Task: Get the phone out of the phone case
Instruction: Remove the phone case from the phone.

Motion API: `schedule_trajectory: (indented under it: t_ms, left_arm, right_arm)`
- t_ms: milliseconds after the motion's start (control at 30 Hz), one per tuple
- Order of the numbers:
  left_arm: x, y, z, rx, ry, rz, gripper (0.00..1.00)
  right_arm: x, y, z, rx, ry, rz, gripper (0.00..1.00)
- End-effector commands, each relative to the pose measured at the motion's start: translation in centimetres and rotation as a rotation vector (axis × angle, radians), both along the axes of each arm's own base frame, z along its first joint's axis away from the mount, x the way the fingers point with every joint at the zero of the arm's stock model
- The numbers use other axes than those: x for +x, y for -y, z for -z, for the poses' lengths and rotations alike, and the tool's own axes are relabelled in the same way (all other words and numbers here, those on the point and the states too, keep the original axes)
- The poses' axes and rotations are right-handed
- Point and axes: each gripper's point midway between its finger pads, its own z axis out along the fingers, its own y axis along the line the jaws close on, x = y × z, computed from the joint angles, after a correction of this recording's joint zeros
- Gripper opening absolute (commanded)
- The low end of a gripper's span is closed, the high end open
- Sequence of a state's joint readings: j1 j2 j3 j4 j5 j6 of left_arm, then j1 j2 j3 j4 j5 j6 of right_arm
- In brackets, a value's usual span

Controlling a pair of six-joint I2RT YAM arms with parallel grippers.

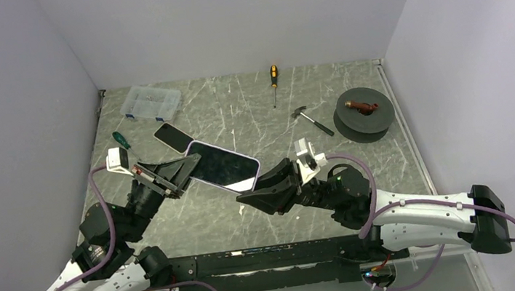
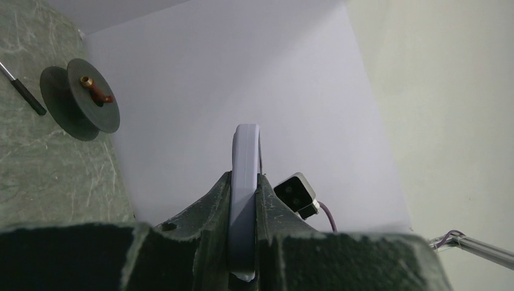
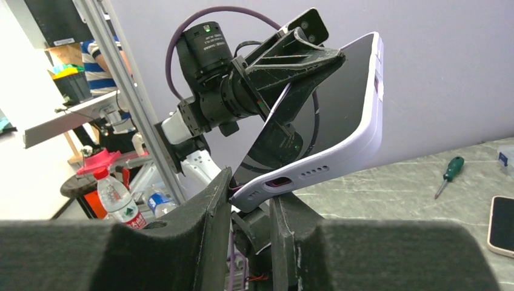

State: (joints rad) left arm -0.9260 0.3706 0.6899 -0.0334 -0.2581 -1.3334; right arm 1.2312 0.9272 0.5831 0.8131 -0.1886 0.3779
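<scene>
phone (image 1: 222, 166) sits inside its lilac phone case (image 3: 339, 159), the pair held up off the table (image 1: 251, 117) between my two arms. my left gripper (image 1: 187, 165) is clamped on one short end, its jaws pinching the case edge. my right gripper (image 1: 254, 188) is clamped on the opposite corner, by the charging port. no edge of the case looks lifted. i judge the grasp done and the real work left: peeling a corner free, then working the phone out.

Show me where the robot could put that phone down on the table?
Bare marble tabletop lies between the clear plastic box and the orange-handled screwdriver, and in front of the black spool. Crowded: left back corner, with green-handled screwdriver and spare dark phone.
</scene>
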Motion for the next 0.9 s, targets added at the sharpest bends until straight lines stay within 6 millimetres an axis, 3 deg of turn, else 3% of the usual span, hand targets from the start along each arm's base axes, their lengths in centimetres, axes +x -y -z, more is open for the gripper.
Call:
schedule_trajectory:
  t_ms: [0, 600, 867]
  left_arm:
    - [-1.3, 2.9, 3.5, 0.1, -0.079, 0.153, 0.0]
    - [-2.1, 3.6, 4.6, 0.111, -0.106, 0.218, 0.0]
    - [-2.7, 3.1, 3.3, 0.11, -0.072, 0.222, 0.0]
  right_arm:
    - [0.1, 1.2, -4.1, 0.104, 0.161, 0.064, 0.0]
    - [0.1, 0.4, -5.1, 0.051, 0.296, 0.089, 0.0]
    - [0.2, -0.3, -5.4, 0.012, 0.356, 0.091, 0.0]
